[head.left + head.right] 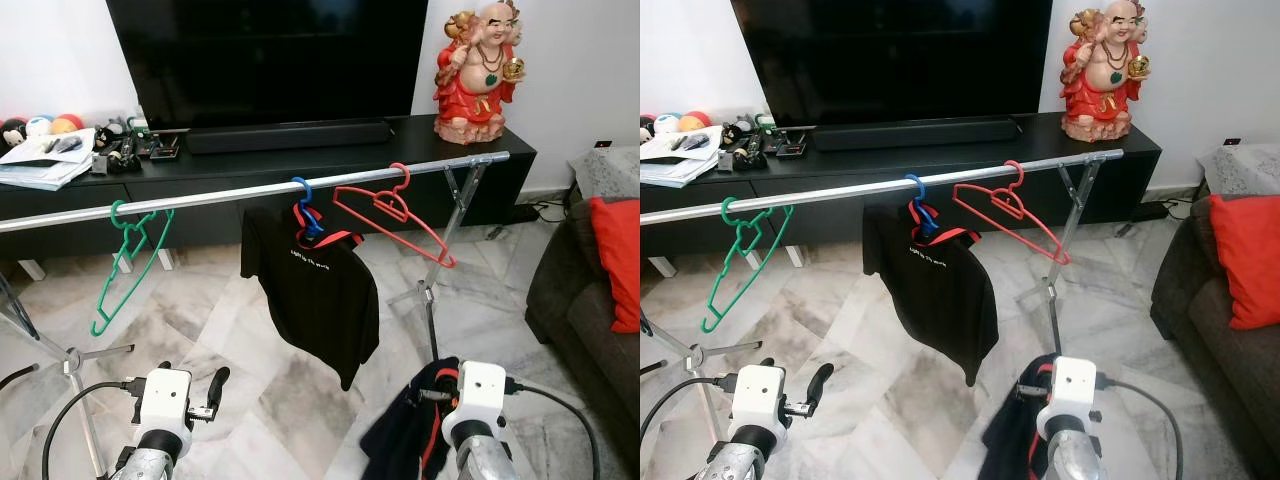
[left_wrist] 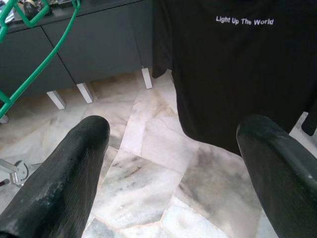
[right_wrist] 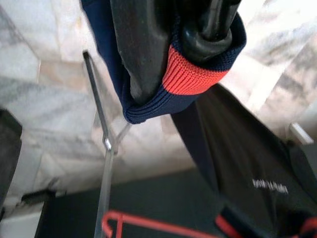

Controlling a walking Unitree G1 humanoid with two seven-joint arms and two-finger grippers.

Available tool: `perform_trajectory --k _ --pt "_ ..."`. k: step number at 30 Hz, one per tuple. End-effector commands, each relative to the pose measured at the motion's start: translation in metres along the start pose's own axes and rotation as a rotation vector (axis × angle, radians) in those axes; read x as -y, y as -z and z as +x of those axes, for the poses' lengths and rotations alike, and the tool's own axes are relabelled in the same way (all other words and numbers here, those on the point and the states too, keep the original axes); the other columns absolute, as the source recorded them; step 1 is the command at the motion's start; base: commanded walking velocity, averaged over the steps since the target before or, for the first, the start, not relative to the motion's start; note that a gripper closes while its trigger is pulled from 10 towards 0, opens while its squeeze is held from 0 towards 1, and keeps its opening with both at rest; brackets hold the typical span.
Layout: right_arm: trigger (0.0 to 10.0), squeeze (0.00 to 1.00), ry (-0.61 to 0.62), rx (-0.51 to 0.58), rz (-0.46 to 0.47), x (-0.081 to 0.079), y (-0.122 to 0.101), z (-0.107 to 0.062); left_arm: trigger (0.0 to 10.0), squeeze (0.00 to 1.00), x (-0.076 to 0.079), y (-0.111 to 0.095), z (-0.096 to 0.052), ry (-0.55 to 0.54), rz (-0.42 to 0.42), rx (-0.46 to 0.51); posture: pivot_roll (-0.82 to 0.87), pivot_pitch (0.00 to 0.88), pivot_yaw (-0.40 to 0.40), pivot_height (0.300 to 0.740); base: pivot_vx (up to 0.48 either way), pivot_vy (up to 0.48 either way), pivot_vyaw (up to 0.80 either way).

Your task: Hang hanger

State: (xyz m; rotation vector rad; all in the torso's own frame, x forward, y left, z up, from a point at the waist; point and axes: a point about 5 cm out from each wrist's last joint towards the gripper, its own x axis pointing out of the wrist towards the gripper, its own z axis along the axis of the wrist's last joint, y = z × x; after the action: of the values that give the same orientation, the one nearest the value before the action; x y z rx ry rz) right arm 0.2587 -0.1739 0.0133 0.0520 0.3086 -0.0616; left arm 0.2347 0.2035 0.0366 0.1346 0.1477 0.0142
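1. Your rail (image 1: pixel 250 192) runs across the view and rises toward its right end, where a bare stretch of bar is open between the red hanger (image 1: pixel 392 215) and the rail's tip.
2. You have three hangers on the rail: a green hanger (image 1: pixel 128 262) far left, a blue hanger (image 1: pixel 303 205) in the middle carrying a black T-shirt (image 1: pixel 312 290), and the red one, empty, to its right. The red hanger tilts, with its lower arm reaching across the rack's right leg (image 1: pixel 440 255).
3. There is open bar between the green hanger and the black T-shirt as well.
4. Your right pincer (image 3: pixel 198 34) sits low, in front of the rack's right leg, and is pressed onto a dark garment (image 1: pixel 410 425) with navy and red ribbing; the cloth bunches over the fingers and hangs down toward the marble floor (image 1: pixel 250 390). You cannot make out a hanger inside that garment.
5. Your left pincer (image 2: pixel 173 168) is spread wide and holds nothing; it sits low on the left, pointing mostly forward, left of the black T-shirt.
6. Behind the rail you have a long black TV cabinet (image 1: pixel 300 165); a dark sofa (image 1: pixel 585 300) with one red cushion (image 1: pixel 618 255) closes the right edge.
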Motion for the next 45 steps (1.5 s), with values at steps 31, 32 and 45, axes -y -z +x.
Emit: perform_trajectory --k 31,32,45 --pt "10.0 0.00 -0.193 -0.091 -0.170 -0.014 0.016 0.008 10.0 0.00 -0.001 -0.011 0.005 -0.019 -0.036 0.004 -0.04 0.009 0.055 0.740 0.000 0.000 0.69" --pt "10.0 0.00 -0.174 -0.104 -0.155 -0.011 0.018 0.009 10.0 0.00 0.001 -0.011 0.006 0.003 -0.048 -0.003 -0.03 0.010 0.050 0.740 0.000 0.000 0.00" --pt "10.0 0.00 -0.084 -0.131 -0.082 -0.002 0.023 0.010 10.0 0.00 0.016 -0.016 0.007 0.108 -0.046 0.011 -0.03 0.026 0.044 0.740 0.000 0.000 0.00"
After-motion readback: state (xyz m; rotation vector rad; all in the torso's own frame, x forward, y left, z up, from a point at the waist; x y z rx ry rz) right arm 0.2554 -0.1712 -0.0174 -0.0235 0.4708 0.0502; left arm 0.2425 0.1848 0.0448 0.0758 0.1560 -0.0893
